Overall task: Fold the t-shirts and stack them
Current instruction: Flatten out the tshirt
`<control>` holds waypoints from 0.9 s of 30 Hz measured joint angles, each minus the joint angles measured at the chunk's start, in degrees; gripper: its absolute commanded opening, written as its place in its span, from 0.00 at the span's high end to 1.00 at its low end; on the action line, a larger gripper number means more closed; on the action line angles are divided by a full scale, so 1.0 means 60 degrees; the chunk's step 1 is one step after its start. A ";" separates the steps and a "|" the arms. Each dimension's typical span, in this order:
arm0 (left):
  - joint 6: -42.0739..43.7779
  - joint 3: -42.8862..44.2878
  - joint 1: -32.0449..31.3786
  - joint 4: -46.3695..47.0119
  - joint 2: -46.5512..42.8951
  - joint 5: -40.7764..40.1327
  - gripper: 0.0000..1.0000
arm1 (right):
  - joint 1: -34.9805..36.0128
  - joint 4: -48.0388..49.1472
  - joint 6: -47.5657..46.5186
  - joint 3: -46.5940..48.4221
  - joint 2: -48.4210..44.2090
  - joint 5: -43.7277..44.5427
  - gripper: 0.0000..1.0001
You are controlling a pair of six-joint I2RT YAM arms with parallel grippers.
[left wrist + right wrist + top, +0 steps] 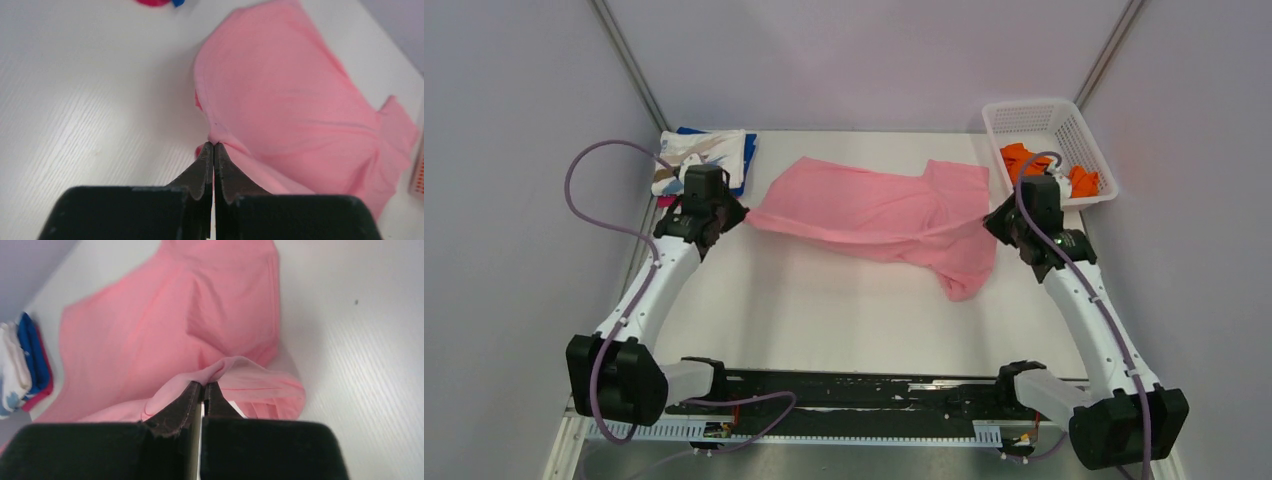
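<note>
**Two tools hold a pink t-shirt stretched between them**

Top view: the pink t-shirt (874, 215) drapes, wrinkled, across the far half of the bench (824, 320). The left tool (734, 215) pinches its left end and the right tool (992, 222) its right edge. A folded stack (704, 160) lies at the far left. An orange t-shirt (1024, 158) sits in the basket (1044, 115) at the far right.

Left wrist view: the jaws are pressed together on a corner of the pink cloth.

Right wrist view: the jaws are clamped on a bunched fold.

The step looks like spreading the shirt flat. The next move probably calls for drawing both ends apart evenly and laying the cloth smooth before folding.
</note>
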 measured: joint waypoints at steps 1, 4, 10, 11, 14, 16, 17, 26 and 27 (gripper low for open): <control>0.0007 0.0368 0.0000 0.0080 -0.0036 0.0117 1.00 | -0.0164 0.0113 -0.0164 0.0299 -0.0015 0.0062 1.00; 0.0029 0.1217 0.0000 0.0233 -0.0277 0.0331 1.00 | -0.0528 0.0506 -0.0674 0.1260 -0.0157 0.0331 1.00; 0.0255 0.3126 -0.0004 0.0310 -0.1024 0.0827 1.00 | -0.0718 0.1293 -0.1610 0.2728 -0.1184 0.1035 1.00; 0.0302 0.3435 -0.0004 0.0331 -0.1147 0.0900 1.00 | -0.0721 0.1377 -0.1716 0.2903 -0.1333 0.1086 1.00; 0.0510 0.4448 -0.0004 0.0353 -0.1639 0.1104 1.00 | -0.0721 0.1621 -0.2215 0.3683 -0.1781 0.1118 1.00; 0.0652 0.5023 -0.0004 0.0350 -0.1960 0.1177 1.00 | -0.0721 0.1763 -0.2546 0.4171 -0.1963 0.1089 1.00; 0.0729 0.5329 -0.0007 0.0310 -0.2109 0.1213 1.00 | -0.0721 0.1843 -0.2750 0.4452 -0.2044 0.1075 1.00; 0.1373 0.7748 -0.0007 -0.0149 -0.3129 0.1880 1.00 | -0.0732 0.2025 -0.4200 0.6641 -0.2601 0.0036 1.00; 0.1435 0.7934 -0.0007 -0.0193 -0.3220 0.1996 1.00 | -0.0736 0.2033 -0.4331 0.6892 -0.2656 -0.0120 1.00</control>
